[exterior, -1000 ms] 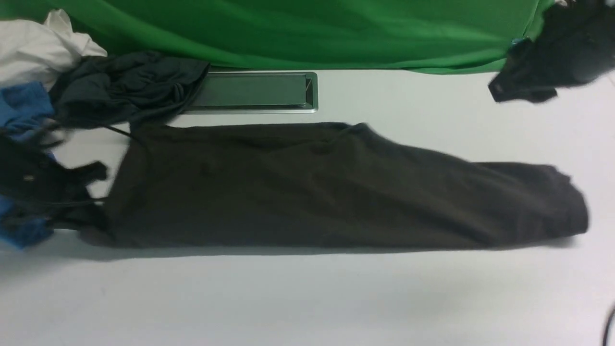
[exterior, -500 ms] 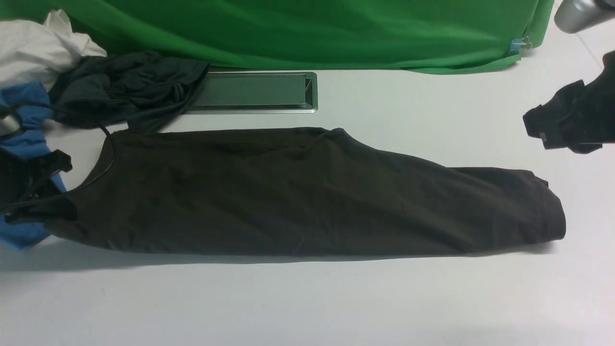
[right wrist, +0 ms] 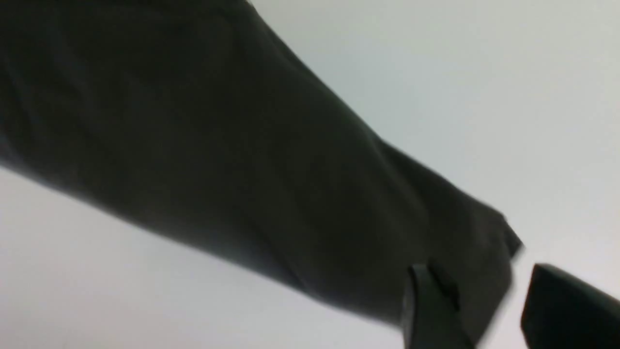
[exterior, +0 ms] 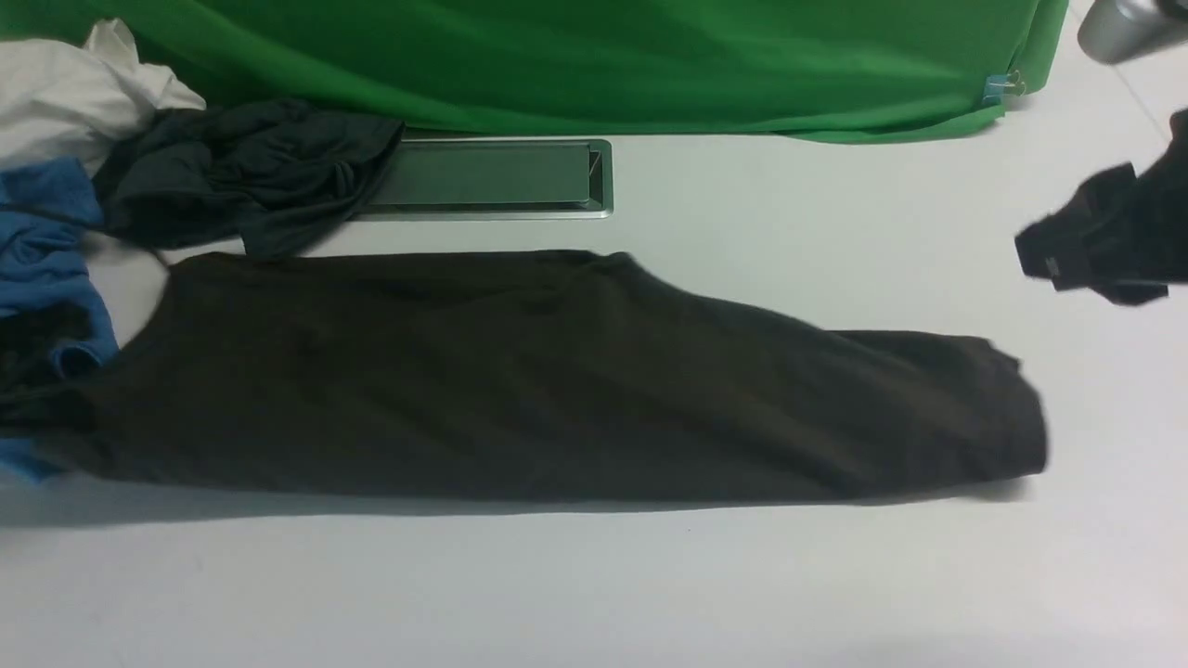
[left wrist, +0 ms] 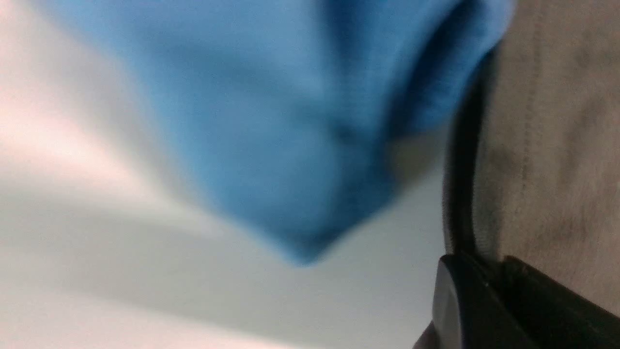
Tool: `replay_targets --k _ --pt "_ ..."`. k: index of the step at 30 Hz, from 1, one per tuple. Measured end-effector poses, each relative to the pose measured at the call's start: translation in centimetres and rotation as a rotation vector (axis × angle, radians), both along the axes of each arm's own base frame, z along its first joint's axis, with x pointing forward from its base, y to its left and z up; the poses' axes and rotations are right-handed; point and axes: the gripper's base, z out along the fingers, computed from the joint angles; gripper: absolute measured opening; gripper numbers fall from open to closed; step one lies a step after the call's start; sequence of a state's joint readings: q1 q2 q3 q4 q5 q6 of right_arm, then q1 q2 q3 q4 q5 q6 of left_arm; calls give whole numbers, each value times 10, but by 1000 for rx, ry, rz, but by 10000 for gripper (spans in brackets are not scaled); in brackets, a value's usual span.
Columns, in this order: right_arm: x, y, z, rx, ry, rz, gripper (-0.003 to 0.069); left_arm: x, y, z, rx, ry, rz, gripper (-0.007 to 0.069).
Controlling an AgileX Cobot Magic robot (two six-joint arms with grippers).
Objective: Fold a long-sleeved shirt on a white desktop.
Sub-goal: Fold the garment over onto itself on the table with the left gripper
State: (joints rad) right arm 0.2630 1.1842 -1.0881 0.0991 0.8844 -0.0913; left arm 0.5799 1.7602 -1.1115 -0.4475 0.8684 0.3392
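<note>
Leftward slides the long-sleeved shirt (exterior: 557,371) across the white desktop (exterior: 594,584), its folded end now farther from the right gripper (exterior: 1049,260), which hangs above the table with jaws apart and empty. The left gripper (left wrist: 491,271) is clamped on the shirt's opposite end, beside a blue garment (exterior: 46,241).

Near edge of white desktop (exterior: 594,594): bare strip full width, open passage. Long-sleeved shirt (exterior: 557,380) blocks the middle, from left edge almost to right edge. Far-left corner jammed: white garment (exterior: 65,93), teal-grey garment (exterior: 251,172) and blue garment (exterior: 46,250) piled against the shirt. Far-right area bare up to green backdrop (exterior: 594,65); right gripper (exterior: 1049,264) hangs over the right edge.
</note>
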Motion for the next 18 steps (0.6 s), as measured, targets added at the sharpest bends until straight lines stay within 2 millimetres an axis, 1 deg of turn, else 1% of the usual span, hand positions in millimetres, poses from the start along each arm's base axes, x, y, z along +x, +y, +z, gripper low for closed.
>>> replay_targets --k 1,2,3,4,5,6,7,8,10,11,12,14,15,18 --pt "0 0 0 -1 4 0 295 -1 2 0 0 0 6 35" --pt "-2 0 -1 -8 28 5 291 -6 13 1 -6 -18 58 35" --pt "-3 0 -2 -12 38 7 280 -7 17 1 -9 -27 74 35" --pt "-4 0 -2 -14 48 14 252 -8 20 2 -14 -45 84 35" --pt "-5 0 -2 -11 54 24 205 -8 21 2 -25 -60 93 35" --pt "-5 1 -3 -5 59 37 144 -7 21 4 -38 -85 86 34" --pt "-5 2 -2 -2 59 41 132 -6 21 4 -48 -94 89 34" --pt "-6 4 -2 8 63 58 66 -3 17 7 -87 -147 64 32" --pt "-6 5 2 14 56 73 34 1 10 13 -150 -217 15 31" --pt "-6 5 3 15 55 75 31 2 8 15 -170 -236 5 32" --pt "-6 5 10 19 31 81 27 8 -2 25 -269 -334 -34 32" --pt "-5 5 18 24 7 82 27 13 -12 33 -334 -401 -77 31" --pt "-4 6 27 30 -24 84 27 19 -27 44 -403 -476 -136 31" --pt "-3 6 51 46 -100 88 26 43 -69 74 -477 -603 -274 31"
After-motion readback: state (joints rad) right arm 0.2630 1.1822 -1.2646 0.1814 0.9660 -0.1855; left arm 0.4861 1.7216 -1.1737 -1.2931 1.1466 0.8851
